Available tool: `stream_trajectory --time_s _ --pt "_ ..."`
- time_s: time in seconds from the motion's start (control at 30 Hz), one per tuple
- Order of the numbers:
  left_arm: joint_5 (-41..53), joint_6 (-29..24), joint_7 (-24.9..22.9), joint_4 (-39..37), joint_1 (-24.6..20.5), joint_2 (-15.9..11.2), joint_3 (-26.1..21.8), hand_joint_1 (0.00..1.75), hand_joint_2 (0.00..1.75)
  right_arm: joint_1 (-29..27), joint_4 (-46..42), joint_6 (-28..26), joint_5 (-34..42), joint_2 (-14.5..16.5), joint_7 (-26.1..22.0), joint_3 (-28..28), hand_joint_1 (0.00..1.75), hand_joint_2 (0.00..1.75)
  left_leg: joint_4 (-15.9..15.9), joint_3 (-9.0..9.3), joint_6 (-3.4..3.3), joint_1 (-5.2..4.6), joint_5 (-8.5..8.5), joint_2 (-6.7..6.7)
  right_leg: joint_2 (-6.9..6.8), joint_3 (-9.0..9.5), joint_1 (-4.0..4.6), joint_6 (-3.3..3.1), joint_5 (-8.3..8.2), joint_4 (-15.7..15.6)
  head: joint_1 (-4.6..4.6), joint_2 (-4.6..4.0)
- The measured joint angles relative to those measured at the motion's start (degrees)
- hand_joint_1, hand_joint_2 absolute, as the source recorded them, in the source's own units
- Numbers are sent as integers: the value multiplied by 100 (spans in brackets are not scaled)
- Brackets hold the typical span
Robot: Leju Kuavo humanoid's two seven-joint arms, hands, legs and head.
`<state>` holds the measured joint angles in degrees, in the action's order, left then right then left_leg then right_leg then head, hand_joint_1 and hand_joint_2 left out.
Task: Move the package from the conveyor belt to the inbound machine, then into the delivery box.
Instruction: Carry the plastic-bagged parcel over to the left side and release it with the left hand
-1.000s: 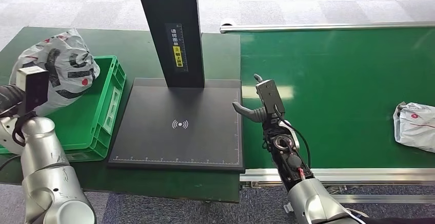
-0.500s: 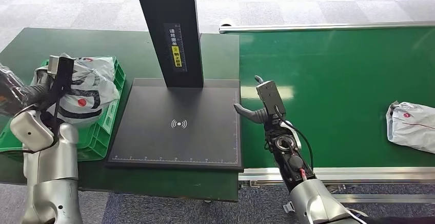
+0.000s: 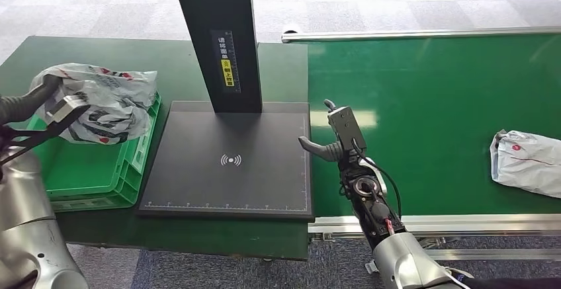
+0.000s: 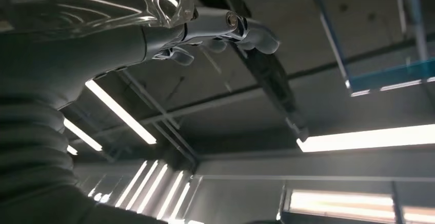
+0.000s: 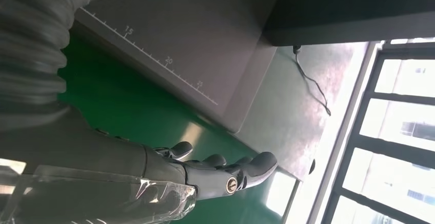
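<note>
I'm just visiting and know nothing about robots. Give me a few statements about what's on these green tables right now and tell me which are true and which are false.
1. A crumpled white printed plastic package sits over the green plastic crate. True.
2. The flat black scanner platform has a package on it. False: it is bare.
3. A second, grey-white plastic package lies on the green conveyor belt. True.
4. The right hand holds that package. False: it hovers with nothing in it near the platform's edge, fingers apart.
5. The crate stands on the belt. False: it is beside the platform, on the far side from the belt.
</note>
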<state>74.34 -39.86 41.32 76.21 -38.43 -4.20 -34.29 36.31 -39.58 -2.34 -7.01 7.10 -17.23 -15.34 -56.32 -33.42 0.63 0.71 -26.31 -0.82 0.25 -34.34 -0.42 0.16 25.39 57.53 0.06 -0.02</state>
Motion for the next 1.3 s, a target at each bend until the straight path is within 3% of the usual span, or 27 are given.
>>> stream_trajectory --time_s 0.03,0.17,0.33,0.4,0.47,0.5,0.6,0.63,0.67,0.7,0.77,0.87,1.0,1.13,1.2,1.27,1.3 --pt "-169 -1 310 150 -38 120 -377 0 0 -5 0 5 1 2 -3 -4 0 175 0 3 3 1 -2 -13 13 -3 1 0 -1 0 0 0" --pt "13 -1 34 598 -81 330 -1189 0 175 0 -1 7 -20 11 -45 -22 0 175 1 2 6 4 -4 -1 14 -6 5 -2 2 0 1 0" --pt "620 1 -312 708 -67 338 -1772 0 175 -3 -11 11 -52 22 -39 -75 0 175 3 0 8 10 -4 0 13 -4 10 -3 2 4 1 -1" --pt "1079 2 -693 607 49 201 -1906 0 175 -5 -26 17 -54 19 -7 -100 0 175 4 6 9 9 -4 -4 16 -6 9 -4 2 5 14 0" --pt "1397 11 -1798 110 323 -302 -1700 0 175 -3 -40 23 -52 29 28 -128 0 175 1 13 15 11 -6 -42 47 -37 13 -16 -4 4 9 0" --pt "1442 15 -2744 -311 418 -606 -1413 0 175 -3 -45 27 -49 25 52 -137 0 175 -2 13 18 13 -5 -54 57 -63 16 -22 -7 3 6 1" --pt "1462 135 -6593 -2108 190 -1228 177 0 175 16 -52 71 -42 4 105 -150 0 175 -1 5 21 17 3 -7 13 -58 21 -24 -4 1 -11 1" --pt "1463 218 -7529 -2713 84 -1381 860 0 175 29 -52 91 -42 5 108 -155 0 175 1 4 22 18 7 9 -3 -31 21 -24 -4 3 -12 0" --pt "1463 307 -8044 -3210 14 -1511 1508 0 175 40 -52 104 -39 9 108 -160 0 175 3 4 24 19 11 15 -11 -10 21 -25 -7 4 -9 0" --pt "1462 374 -8215 -3629 -26 -1626 2087 0 175 46 -52 111 -34 12 108 -163 0 175 4 5 25 20 14 7 -5 1 21 -27 -12 5 -8 0" --pt "1459 431 -8124 -4272 -79 -1811 2905 0 175 48 -52 119 -20 7 108 -166 0 175 4 10 28 19 13 -32 32 -1 19 -30 -24 7 -8 0" --pt "1451 316 -7980 -4867 -141 -2033 3478 0 175 37 -59 131 -8 -24 106 -164 0 175 3 18 33 16 6 -82 85 -15 14 -27 -31 6 -9 0" --pt "1440 43 -7686 -5148 -172 -2164 3657 0 175 33 -71 170 -2 -40 106 -169 0 175 4 16 35 18 1 -85 89 -24 17 -28 -30 6 -12 0" --pt "1426 -6 -7164 -4633 106 -2182 3406 0 175 25 -117 206 7 -61 108 -173 0 175 7 15 37 25 2 -86 90 -34 26 -31 -28 7 -12 0" --pt "1331 -13 -6422 -3995 340 -2092 3037 0 175 17 -140 209 7 -67 111 -180 0 175 6 11 38 27 3 -83 89 -44 28 -32 -27 7 -13 0" --pt "1086 -17 -4930 -3190 460 -1804 2291 0 175 10 -158 211 2 -70 120 -196 0 175 4 -2 38 28 6 -70 81 -51 29 -32 -27 7 -9 0" --pt "889 -17 -3859 -2802 426 -1584 1739 0 175 9 -162 213 -6 -70 123 -211 0 175 4 -10 37 29 7 -64 78 -52 29 -31 -27 7 -10 0"
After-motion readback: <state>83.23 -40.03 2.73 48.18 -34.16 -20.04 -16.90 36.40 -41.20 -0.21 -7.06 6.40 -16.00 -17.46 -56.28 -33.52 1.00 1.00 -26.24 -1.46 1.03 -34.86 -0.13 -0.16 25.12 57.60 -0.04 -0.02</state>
